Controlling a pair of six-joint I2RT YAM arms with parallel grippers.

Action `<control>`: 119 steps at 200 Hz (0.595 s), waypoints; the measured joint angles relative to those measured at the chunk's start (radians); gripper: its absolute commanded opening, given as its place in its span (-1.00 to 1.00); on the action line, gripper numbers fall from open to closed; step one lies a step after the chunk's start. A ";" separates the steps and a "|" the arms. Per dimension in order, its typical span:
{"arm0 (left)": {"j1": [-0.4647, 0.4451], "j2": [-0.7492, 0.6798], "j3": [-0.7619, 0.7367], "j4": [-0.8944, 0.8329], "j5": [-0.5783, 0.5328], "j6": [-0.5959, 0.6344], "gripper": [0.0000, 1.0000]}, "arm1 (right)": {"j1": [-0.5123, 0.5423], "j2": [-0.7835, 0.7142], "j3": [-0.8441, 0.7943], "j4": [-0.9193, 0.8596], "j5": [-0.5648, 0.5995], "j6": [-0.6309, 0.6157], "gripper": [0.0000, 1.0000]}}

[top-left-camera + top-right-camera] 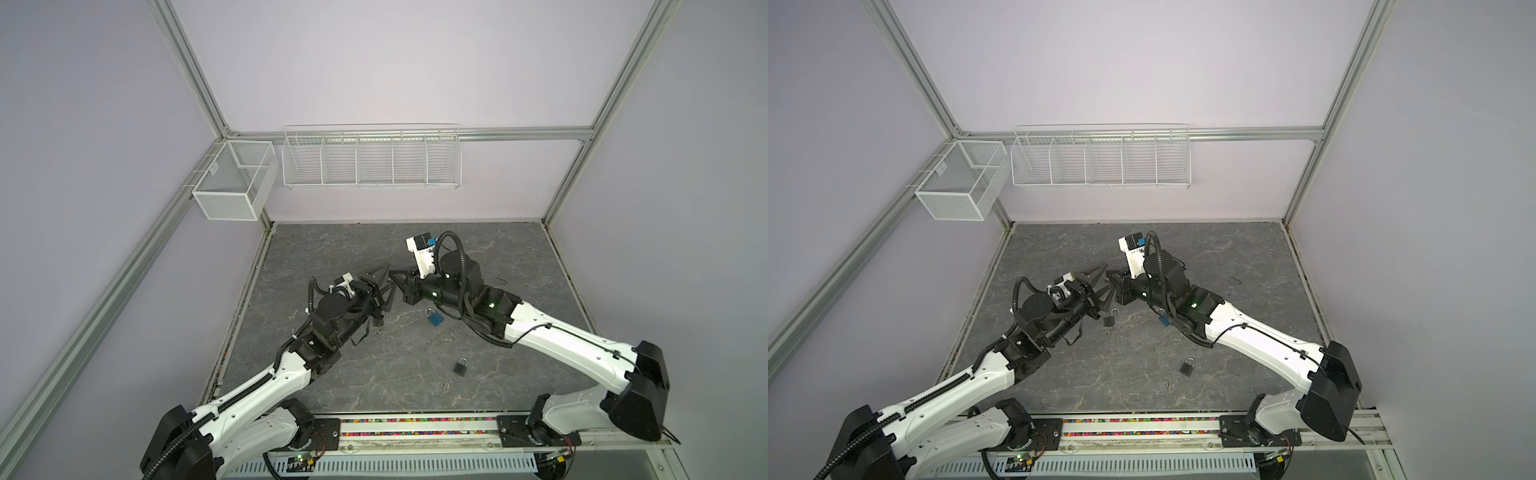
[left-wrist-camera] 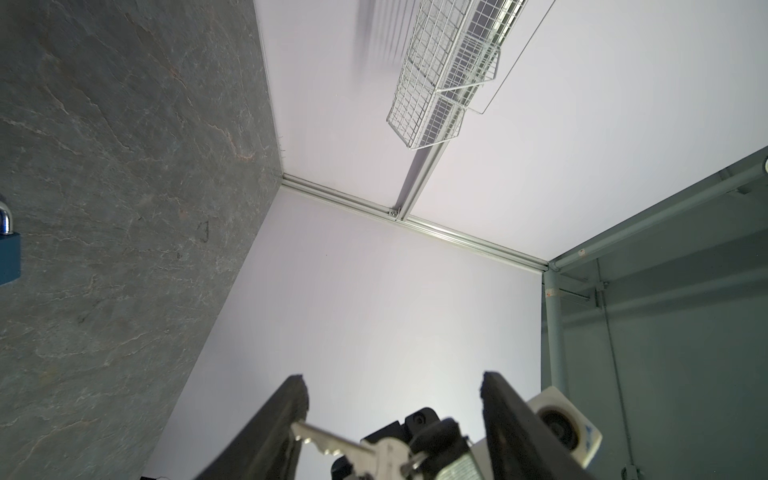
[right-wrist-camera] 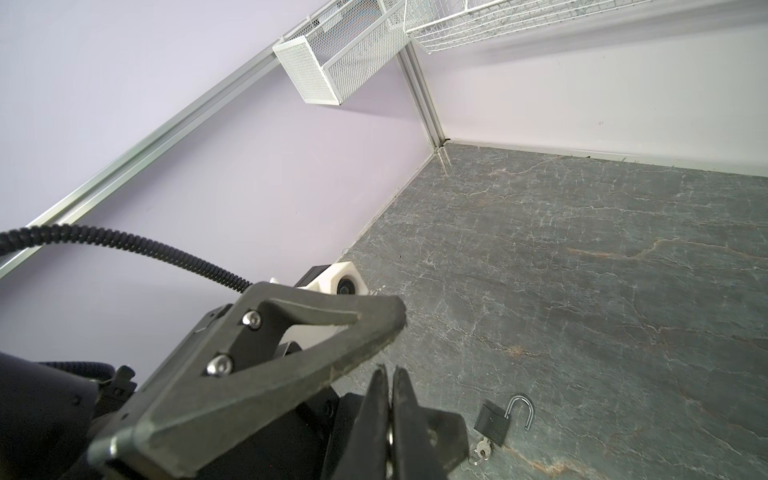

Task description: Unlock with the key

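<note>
Silver key (image 2: 332, 442) pinched by bow in fully closed right gripper (image 3: 390, 370), blade between wide-apart fingers of left gripper (image 2: 392, 376), gripping nothing. Black padlock (image 3: 492, 424), shackle open, on tabletop (image 3: 582, 270).

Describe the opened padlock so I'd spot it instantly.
On the grey marbled table, find the left gripper near the middle. Just beneath it lies a dark padlock, a key beside it. Its neighbour is a blue padlock, and the other dark padlock is closed; this shackle is swung open.
</note>
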 measured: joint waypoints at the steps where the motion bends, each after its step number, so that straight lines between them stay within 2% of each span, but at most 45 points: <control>1: 0.000 0.000 -0.001 0.000 -0.001 0.000 0.22 | 0.000 0.000 0.000 0.000 0.000 0.000 -0.86; 119: 0.000 -0.009 -0.018 -0.001 -0.048 -0.021 -0.69 | 0.000 -0.030 -0.029 0.001 -0.006 -0.002 -0.86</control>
